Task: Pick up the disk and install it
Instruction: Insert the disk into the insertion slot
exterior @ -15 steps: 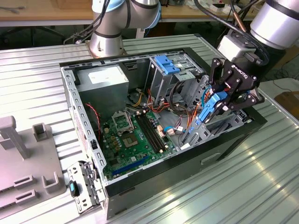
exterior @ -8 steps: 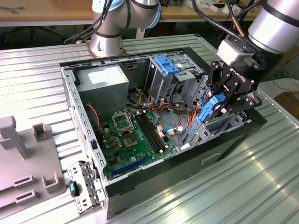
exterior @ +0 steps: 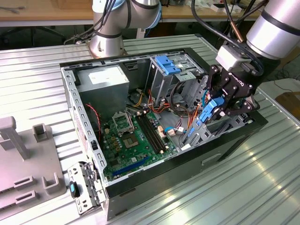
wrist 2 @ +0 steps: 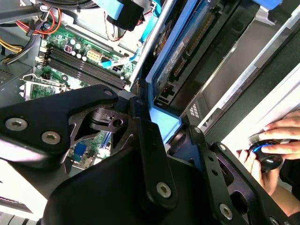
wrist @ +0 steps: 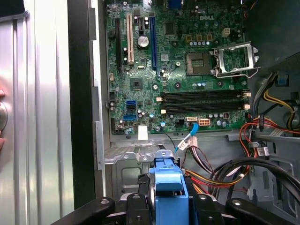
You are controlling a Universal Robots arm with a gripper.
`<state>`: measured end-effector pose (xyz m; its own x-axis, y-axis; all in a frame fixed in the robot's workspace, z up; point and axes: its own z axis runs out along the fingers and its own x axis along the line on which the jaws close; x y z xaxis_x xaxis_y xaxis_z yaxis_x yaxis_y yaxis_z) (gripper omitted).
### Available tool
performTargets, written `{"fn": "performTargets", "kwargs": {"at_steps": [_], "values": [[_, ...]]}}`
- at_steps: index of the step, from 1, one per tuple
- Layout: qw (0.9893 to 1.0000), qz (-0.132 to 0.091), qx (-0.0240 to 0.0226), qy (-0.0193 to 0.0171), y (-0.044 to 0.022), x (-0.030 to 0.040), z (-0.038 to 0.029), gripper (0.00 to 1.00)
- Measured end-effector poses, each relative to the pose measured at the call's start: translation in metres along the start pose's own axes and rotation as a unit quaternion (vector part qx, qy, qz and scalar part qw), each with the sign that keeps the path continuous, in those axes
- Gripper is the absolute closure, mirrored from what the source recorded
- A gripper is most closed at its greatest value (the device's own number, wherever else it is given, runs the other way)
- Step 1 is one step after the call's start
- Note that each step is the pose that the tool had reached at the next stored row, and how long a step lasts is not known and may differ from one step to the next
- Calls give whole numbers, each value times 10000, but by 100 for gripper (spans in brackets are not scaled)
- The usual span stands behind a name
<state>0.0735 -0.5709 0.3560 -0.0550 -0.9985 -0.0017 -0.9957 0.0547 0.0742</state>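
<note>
The disk point(exterior: 209, 114), a dark drive in a bright blue caddy frame, stands on edge inside the open computer case point(exterior: 84, 140), at the side on the exterior view's right. My gripper point(exterior: 219, 108) is shut on it from above. In the first wrist view the blue caddy point(wrist: 168, 185) sits clamped between the black fingers point(wrist: 136, 208), above the case's metal floor beside the motherboard point(wrist: 178, 70). The second wrist view shows the disk's dark body point(wrist 2: 187, 51) and its blue frame corner point(wrist 2: 164, 124) against the case wall.
A grey drive cage with a fixed blue bracket point(exterior: 168, 63) stands at the back of the case, with bundles of cables point(exterior: 183, 117) beside it. The power supply point(exterior: 103, 79) fills the far corner. A person's hand point(wrist 2: 274, 140) rests outside the case. A grey fixture point(exterior: 23, 159) lies on the exterior view's left.
</note>
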Motion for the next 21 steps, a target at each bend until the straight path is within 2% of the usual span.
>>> {"fn": "performTargets", "kwargs": {"at_steps": [7,8,21], "values": [[10000,-1,0,-6,-2,1,11,62],[10000,-1,0,-5,-2,1,11,56],[10000,0,0,-1,-1,0,0,56]]}}
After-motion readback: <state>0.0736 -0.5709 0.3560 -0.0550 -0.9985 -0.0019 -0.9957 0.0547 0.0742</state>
